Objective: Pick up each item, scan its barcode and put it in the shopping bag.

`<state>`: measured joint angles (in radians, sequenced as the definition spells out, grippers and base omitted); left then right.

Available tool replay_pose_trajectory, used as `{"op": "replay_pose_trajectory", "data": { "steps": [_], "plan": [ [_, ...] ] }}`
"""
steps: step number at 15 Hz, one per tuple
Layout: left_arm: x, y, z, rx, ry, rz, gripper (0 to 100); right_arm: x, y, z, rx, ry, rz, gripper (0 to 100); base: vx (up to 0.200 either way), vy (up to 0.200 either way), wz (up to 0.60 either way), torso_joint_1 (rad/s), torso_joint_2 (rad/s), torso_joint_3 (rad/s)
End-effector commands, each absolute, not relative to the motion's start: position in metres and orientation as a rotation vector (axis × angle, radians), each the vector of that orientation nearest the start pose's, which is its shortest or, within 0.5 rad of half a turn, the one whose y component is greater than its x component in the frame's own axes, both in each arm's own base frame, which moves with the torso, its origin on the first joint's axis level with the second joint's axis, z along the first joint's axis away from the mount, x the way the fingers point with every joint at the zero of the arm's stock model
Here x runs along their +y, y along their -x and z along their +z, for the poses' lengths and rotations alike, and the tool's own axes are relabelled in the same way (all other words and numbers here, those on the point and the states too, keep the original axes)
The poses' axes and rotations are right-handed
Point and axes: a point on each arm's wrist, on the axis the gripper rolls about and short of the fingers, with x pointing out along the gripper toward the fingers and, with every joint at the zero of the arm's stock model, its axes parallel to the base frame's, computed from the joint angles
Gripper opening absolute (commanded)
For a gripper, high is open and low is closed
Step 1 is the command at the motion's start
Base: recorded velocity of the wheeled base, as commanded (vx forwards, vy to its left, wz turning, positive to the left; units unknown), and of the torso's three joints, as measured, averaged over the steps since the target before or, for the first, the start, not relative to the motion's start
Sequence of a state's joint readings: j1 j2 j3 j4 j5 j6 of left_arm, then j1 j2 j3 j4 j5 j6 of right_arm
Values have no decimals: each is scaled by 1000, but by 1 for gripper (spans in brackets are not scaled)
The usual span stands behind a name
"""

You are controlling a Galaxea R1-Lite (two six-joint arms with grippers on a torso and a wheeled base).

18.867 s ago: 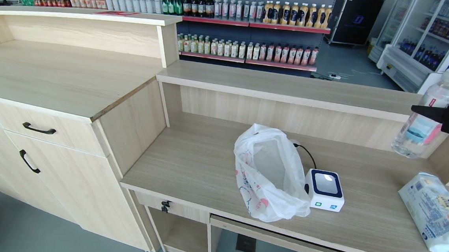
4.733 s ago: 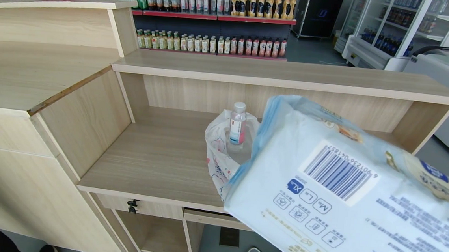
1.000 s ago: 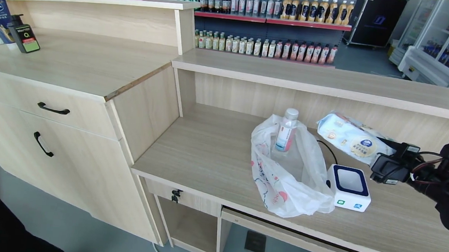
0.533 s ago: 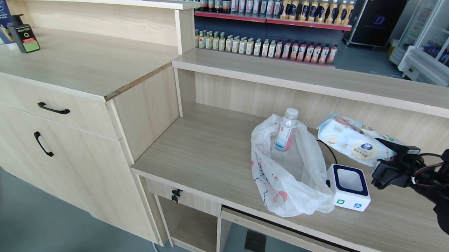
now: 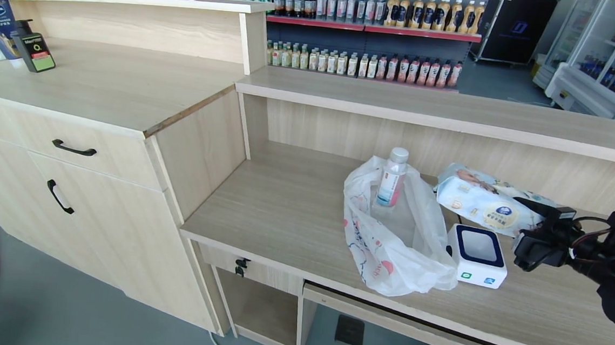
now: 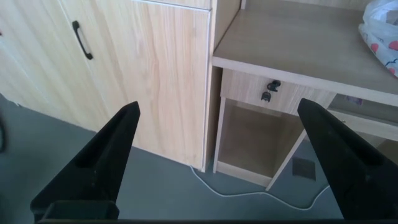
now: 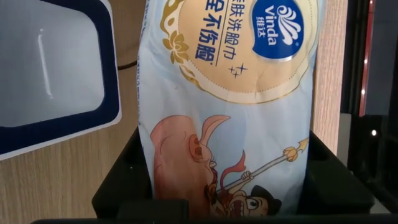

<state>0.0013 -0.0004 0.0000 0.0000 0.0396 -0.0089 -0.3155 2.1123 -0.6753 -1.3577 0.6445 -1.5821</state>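
Left hand (image 6: 217,165): fingers spread wide with nothing between them; it is held above table height, in front of the cabinet (image 6: 143,68) and the table's front edge.
Pump bottle: small and dark with a green label, on the cabinet top at the far left.
Table (image 5: 283,208): the lower wooden surface right of the cabinet, carrying the bag and the scanner.
Bag (image 5: 388,254): white plastic with red and blue print, slumped on the table with its mouth open upward, its right side against the scanner.
Bottle (image 5: 392,178): clear with a white cap, upright inside the bag, its neck above the rim.
Scanner (image 5: 477,256): white box with a dark-framed window facing up, just right of the bag.
Pack (image 5: 478,200): pale soft wrapper, lying long and slightly tilted just behind the scanner, near the table's back wall. I cannot tell whether it touches the table.
Right hand (image 5: 539,229): clamped on the pack's right end, one finger on each side (image 7: 124,180).
Fridges (image 5: 603,52): glass-fronted, far back on the right.
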Motion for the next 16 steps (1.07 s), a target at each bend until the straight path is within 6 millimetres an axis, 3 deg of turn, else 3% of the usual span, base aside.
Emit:
{"op": "replay_pose_trajectory", "data": {
  "steps": [1,6,16],
  "plan": [
    [1,23,75,0,9,41,100,-97,-340,81,-206,1523,329,0,0,0,0,0,0,0],
    [1,23,75,0,9,41,100,-92,-331,81,-255,1513,406,0,0,0,0,0,0,0],
    [1,23,75,0,9,41,100,-86,-338,68,-211,1435,479,0,0,0,0,0,0,0]
  ]
}}
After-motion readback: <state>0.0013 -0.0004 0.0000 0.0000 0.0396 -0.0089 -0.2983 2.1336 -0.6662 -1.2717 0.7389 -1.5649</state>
